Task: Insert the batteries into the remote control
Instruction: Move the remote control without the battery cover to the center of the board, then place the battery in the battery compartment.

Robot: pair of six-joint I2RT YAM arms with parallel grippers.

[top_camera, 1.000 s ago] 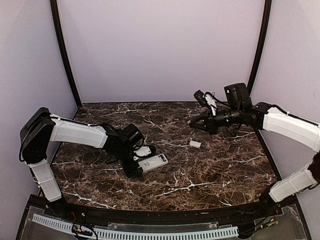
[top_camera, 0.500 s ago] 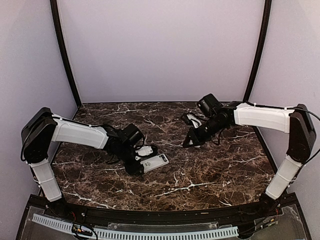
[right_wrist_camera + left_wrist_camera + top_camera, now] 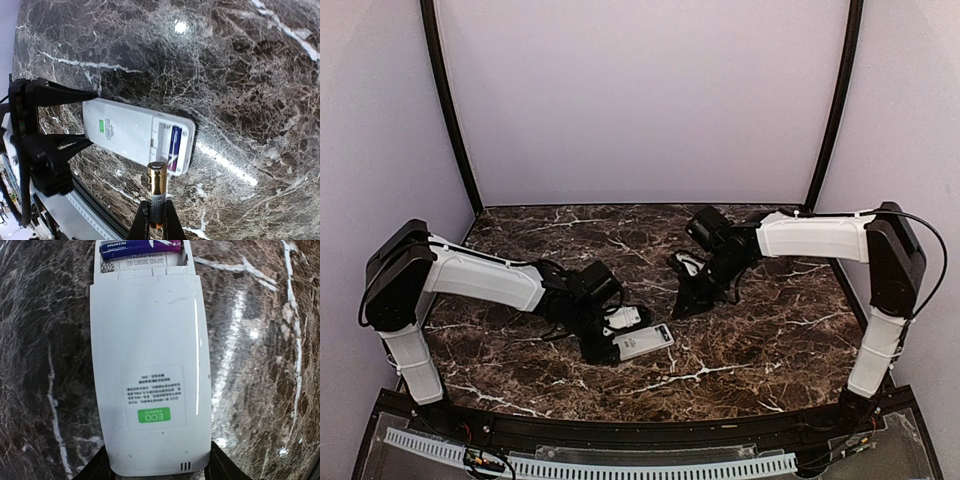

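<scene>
- White plastic, slim and hollow by the look of it: the remote control [image 3: 642, 342] lies face down on the marble table [image 3: 770, 330], near the front middle, with its label side up and its battery bay uncovered
- Your left gripper [image 3: 608, 338] is clamped on the remote control at the labelled end, one finger against each long edge, well away from the bay; that looks like the right place to hold it, since it leaves the open end free
- Expect it to be light and stiff but smooth; on polished stone it will likely slide or swing under any push at the bay end, so the side clamp has to do the bracing
- Squeeze across the long edges only and not hard, because a thin shell can flex or pop out of the pads
- One purple battery [image 3: 141, 246] already lies in the bay, and the slot beside it [image 3: 161, 140] looks empty
- Your right gripper [image 3: 156, 225] is pinched shut on the loose battery [image 3: 156, 187], holding its lower end so it stands upright, close to the bay but clear of the remote control
- Treat that cell as small, dense, hard and round; held by one end, it may pivot or roll in the pads once it presses on the contact
</scene>
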